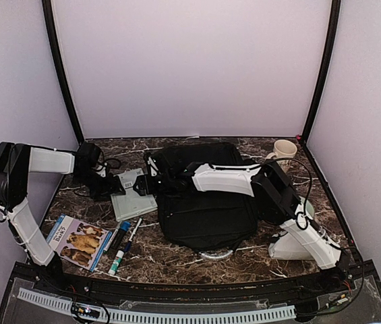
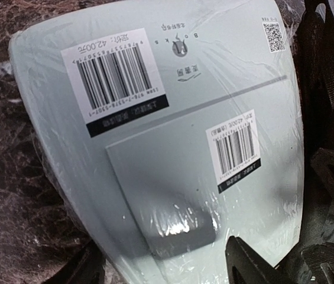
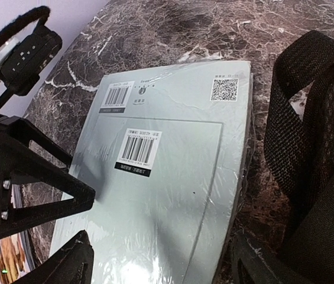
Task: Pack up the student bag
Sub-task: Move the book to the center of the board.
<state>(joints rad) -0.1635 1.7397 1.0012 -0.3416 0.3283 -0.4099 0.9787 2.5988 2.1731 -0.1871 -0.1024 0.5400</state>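
Note:
The student bag (image 1: 207, 202), a large black backpack, lies flat in the middle of the table; a strap of it shows in the right wrist view (image 3: 317, 154). A pale green shrink-wrapped book (image 1: 134, 198) with barcode labels lies just left of it, and it shows in both the left wrist view (image 2: 172, 148) and the right wrist view (image 3: 167, 177). My left gripper (image 1: 118, 183) is open low over the book's left part (image 2: 167, 273). My right gripper (image 1: 151, 182) is open over the book's right edge beside the bag (image 3: 164, 269). Neither holds anything.
A booklet with dog pictures (image 1: 79, 243) lies front left. Pens and markers (image 1: 123, 243) lie beside it. A cream mug (image 1: 284, 149) stands back right. The bag's grey loop handle (image 1: 215, 255) pokes out at its near end. Walls enclose the table.

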